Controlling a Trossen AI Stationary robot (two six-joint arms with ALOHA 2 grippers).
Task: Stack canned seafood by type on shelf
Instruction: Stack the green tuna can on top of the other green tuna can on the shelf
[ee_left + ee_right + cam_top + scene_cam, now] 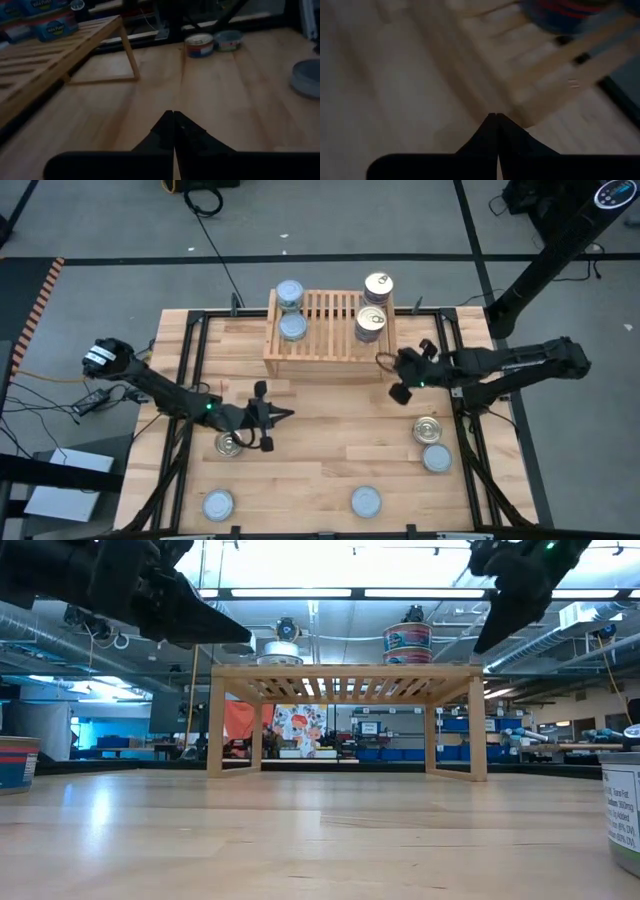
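Observation:
The wooden shelf (330, 325) stands at the table's far middle. Two silvery-blue tins (291, 310) rest on the left of its slatted top, and two stacks of golden-lidded tins (374, 303) on its right. On the table sit a golden tin (228, 444), a golden and a silver tin (432, 443) side by side, and two silver tins (218, 505) (366, 501) near the front edge. My left gripper (285, 416) hangs shut above the table, right of the golden tin. My right gripper (383, 360) is shut, just off the shelf's near right corner.
Black frame rails (190, 380) run along both table sides. The low view shows open tabletop beneath and before the shelf (345, 675), with one tin at each edge (15, 762) (625, 810). The left wrist view looks over bare planks toward the pair of tins (212, 42).

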